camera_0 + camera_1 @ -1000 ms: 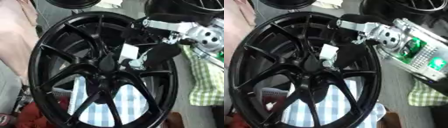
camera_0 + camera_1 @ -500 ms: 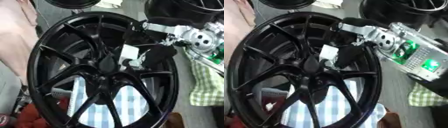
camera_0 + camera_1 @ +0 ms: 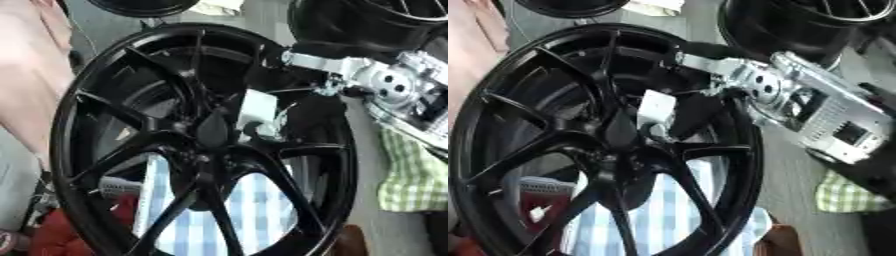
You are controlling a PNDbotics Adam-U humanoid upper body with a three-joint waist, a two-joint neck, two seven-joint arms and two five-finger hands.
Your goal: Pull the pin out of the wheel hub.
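A large black multi-spoke wheel (image 3: 105, 100) fills both views, tilted, with its hub (image 3: 210, 132) near the middle. My right arm, with a silver wrist joint (image 3: 756, 85), comes in from the right over the rim. Its black right hand (image 3: 308, 117) lies across the spokes just right of the hub. A white block (image 3: 656, 109) on the hand sits right above a small silvery pin (image 3: 268, 131) at the hub. The fingers curl in around that pin. Dark fingers against the dark wheel hide the exact contact. My left hand shows in no view.
A blue-and-white checked cloth (image 3: 254, 200) lies under the wheel. A green checked cloth (image 3: 411, 175) is at the right. Two more black wheels (image 3: 798, 20) stand at the top edge. Pale pink fabric (image 3: 31, 75) runs along the left, red stuff (image 3: 61, 235) at the lower left.
My right forearm and wrist joint have shifted slightly left and down. The hand stays at the hub, with the white block a little lower. The wheel has shifted slightly.
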